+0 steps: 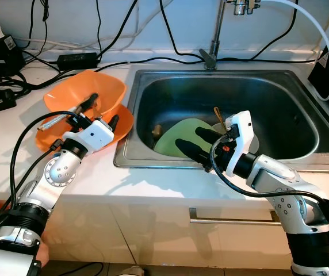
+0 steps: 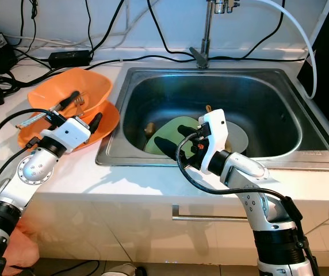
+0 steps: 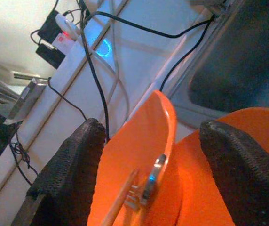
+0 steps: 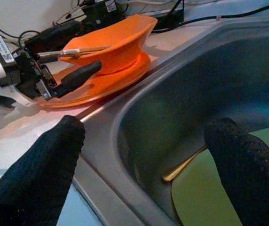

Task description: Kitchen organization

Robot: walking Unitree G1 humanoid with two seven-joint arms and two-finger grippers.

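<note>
Fingers of my left gripper point(image 1: 98, 112) stand apart over the orange bowl point(image 1: 90, 92) on the counter, while my right gripper point(image 1: 202, 144), likewise spread, hovers above the green plate point(image 1: 179, 135) in the sink point(image 1: 279, 106).

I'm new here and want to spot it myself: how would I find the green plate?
Start at the steel sink under the tap. On its floor, toward the front-left, lies the pale green plate, tilted by a white plate. It is the only green dish there.
</note>
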